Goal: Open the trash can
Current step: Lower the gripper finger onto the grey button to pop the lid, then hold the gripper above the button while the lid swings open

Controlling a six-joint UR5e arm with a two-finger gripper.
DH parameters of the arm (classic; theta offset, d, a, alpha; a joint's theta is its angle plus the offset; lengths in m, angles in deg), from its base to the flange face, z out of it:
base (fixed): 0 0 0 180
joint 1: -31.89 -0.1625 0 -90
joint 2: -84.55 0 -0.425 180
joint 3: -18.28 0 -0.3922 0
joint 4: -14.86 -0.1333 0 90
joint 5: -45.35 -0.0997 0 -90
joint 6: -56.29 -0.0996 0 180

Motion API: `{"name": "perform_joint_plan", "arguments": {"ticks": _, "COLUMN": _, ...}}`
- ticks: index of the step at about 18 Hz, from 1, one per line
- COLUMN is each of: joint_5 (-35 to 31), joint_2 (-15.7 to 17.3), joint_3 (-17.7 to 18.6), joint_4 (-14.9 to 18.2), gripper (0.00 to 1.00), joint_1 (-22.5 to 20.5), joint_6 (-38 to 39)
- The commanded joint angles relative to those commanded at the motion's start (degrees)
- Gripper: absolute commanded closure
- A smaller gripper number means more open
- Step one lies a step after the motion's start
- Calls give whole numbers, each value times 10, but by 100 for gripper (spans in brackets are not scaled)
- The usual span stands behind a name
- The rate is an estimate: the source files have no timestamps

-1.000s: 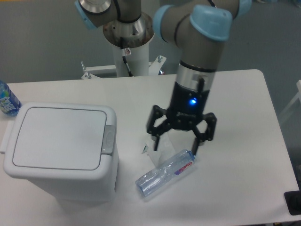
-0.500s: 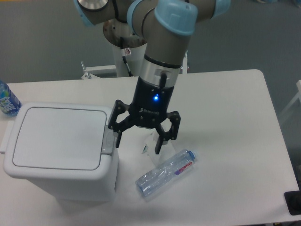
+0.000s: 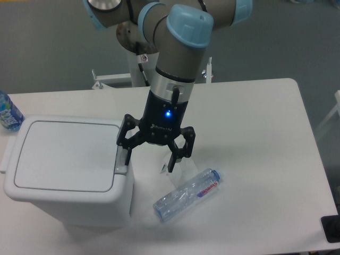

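Observation:
The white boxy trash can [image 3: 64,175] stands at the left of the table with its flat lid [image 3: 66,154] shut. Its small grey push-button latch [image 3: 121,162] sits on the right edge of the lid. My gripper [image 3: 150,162] is open and empty, pointing down. Its left finger [image 3: 126,154] is right over the latch; I cannot tell if it touches. Its right finger hangs beside the can over the table.
A clear crushed plastic bottle [image 3: 186,195] lies on the table right of the can, just below the gripper. A small piece of clear plastic [image 3: 166,167] lies by the right finger. A blue-labelled bottle [image 3: 8,112] stands at the far left edge.
The arm has moved left from above the crushed bottle to the can's right edge, bringing the left finger over the latch. The gripper stayed open. The lid stayed shut.

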Motion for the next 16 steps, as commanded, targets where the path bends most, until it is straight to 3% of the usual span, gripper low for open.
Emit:
{"name": "perform_joint_plan", "arguments": {"ticks": 4, "joint_5": 0, "joint_2": 8, "joint_3": 7, "joint_4": 0, "gripper": 0, "joint_1": 0, "joint_6": 0}}
{"name": "perform_joint_plan", "arguments": {"ticks": 10, "joint_5": 3, "joint_2": 6, "joint_3": -17, "joint_4": 4, "gripper": 0, "joint_1": -2, "joint_6": 7}}
{"name": "perform_joint_plan", "arguments": {"ticks": 16, "joint_5": 0, "joint_2": -15, "joint_3": -46, "joint_4": -1, "gripper": 0, "joint_1": -46, "joint_6": -5}}
